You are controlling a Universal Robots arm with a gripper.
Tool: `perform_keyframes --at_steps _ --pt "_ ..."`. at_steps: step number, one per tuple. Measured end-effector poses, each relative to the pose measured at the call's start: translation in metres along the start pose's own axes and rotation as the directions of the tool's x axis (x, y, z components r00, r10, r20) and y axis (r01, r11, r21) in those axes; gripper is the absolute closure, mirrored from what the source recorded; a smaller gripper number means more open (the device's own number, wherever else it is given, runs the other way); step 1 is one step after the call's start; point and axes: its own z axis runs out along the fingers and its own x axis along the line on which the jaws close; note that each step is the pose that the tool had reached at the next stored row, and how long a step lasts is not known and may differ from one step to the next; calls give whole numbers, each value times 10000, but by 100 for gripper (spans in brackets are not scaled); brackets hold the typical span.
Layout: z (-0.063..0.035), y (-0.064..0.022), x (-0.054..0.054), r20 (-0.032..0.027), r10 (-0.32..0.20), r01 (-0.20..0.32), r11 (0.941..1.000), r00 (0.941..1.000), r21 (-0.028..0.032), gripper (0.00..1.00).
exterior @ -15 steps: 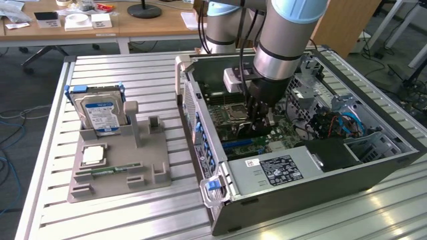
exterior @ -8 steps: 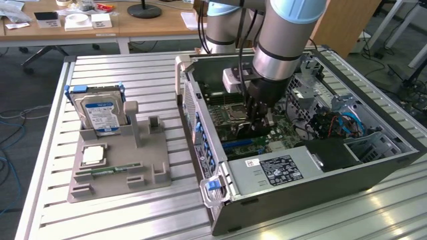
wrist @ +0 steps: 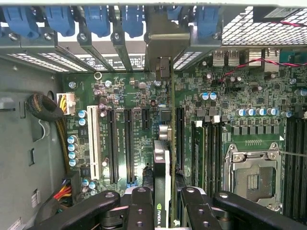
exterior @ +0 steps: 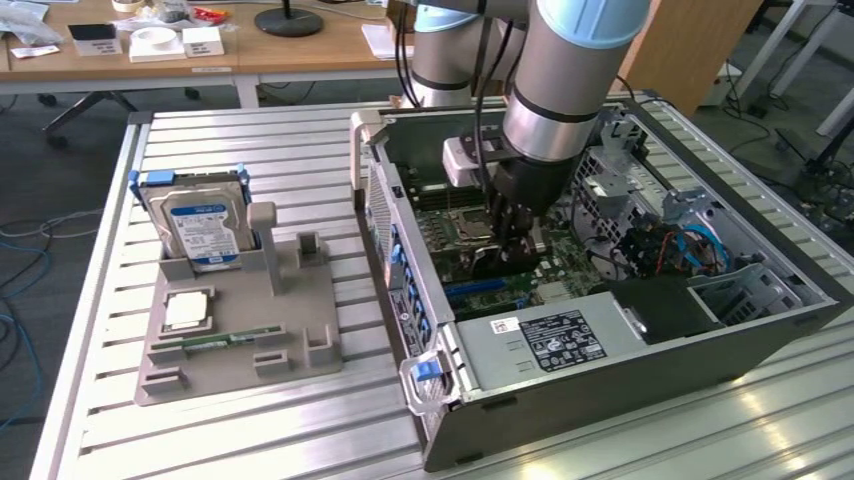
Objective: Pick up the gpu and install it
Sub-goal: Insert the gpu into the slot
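Observation:
The gpu [wrist: 162,163] stands edge-on between my fingers, a thin black card with a green logo near the grip. Its metal bracket end [wrist: 163,67] reaches the case's rear slot openings. My gripper [wrist: 165,207] is shut on the card's upper edge, one black finger [wrist: 141,206] on each side. The card lines up with a long black slot [wrist: 178,139] on the green motherboard; I cannot tell whether it is seated. In the exterior view my gripper [exterior: 514,238] is deep inside the open computer case [exterior: 601,385], with the gpu [exterior: 501,265] a dark shape below it.
Blue retaining clips [wrist: 98,19] line the case's rear wall. An empty processor socket [wrist: 252,177] and memory slots [wrist: 211,148] lie beside the card. Outside the case, a grey holder [exterior: 247,345] carries a silver hard drive [exterior: 200,228], a processor chip [exterior: 187,310] and a memory stick [exterior: 214,340].

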Motion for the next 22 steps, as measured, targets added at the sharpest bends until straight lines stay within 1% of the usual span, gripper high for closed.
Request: perform_keyframes --at_steps 13,19,20,22 --pt "56 17 3 -1 3 -3 10000 10000 3 73" --pt "58 17 3 -5 1 -1 10000 10000 0 73" --pt "58 14 3 -4 -1 1 10000 10000 -7 73" --pt "60 0 2 -6 2 -2 10000 10000 -57 73"
